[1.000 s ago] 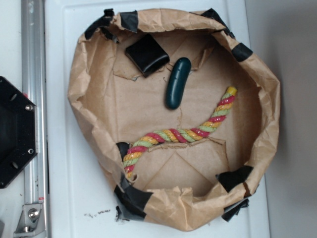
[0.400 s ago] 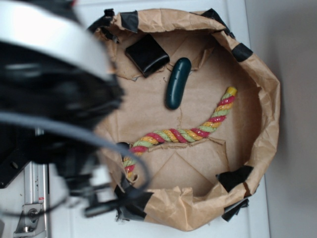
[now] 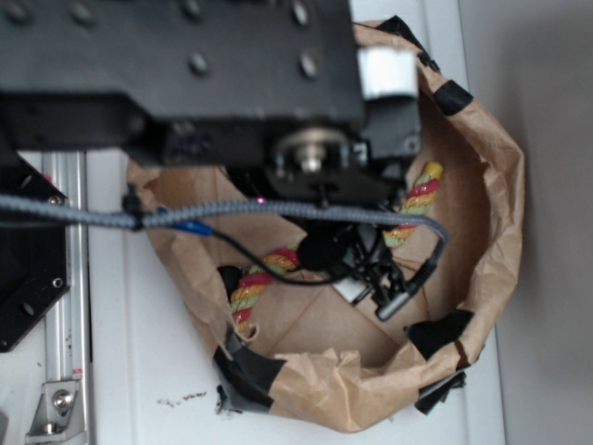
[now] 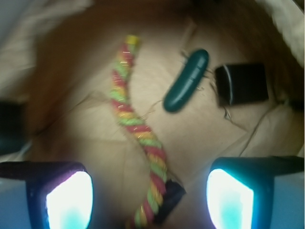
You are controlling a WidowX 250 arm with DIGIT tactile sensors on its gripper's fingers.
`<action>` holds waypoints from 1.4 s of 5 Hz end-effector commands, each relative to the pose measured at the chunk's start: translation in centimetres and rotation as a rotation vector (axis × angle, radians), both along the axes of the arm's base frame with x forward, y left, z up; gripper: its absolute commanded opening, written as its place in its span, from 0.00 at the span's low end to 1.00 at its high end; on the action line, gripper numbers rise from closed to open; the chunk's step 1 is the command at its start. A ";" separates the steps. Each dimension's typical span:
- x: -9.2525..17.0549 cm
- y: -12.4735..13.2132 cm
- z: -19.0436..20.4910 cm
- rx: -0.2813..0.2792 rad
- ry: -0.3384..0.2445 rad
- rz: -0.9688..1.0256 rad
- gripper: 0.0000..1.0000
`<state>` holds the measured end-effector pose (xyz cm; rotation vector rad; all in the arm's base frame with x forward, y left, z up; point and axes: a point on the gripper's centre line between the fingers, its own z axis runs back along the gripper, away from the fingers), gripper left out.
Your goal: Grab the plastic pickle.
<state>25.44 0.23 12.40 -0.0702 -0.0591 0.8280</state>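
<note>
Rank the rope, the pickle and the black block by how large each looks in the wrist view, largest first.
1. Twisted rope, clearly the longest.
2. Plastic pickle and black block: too alike to rank; the pickle is longer, the block wider.

The black arm (image 3: pixel 185 74) reaches in from the left, filling the upper scene. Its gripper (image 4: pixel 150 200) hangs pointing downward, fingers (image 4: pixel 66 195) spread wide apart with nothing between them.
</note>
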 end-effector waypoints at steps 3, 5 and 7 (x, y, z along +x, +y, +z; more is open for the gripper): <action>-1.3 4.7 -5.4 0.079 -0.014 0.447 1.00; -1.3 4.7 -5.4 0.079 -0.014 0.447 1.00; 0.9 5.7 -9.6 0.054 -0.086 0.448 1.00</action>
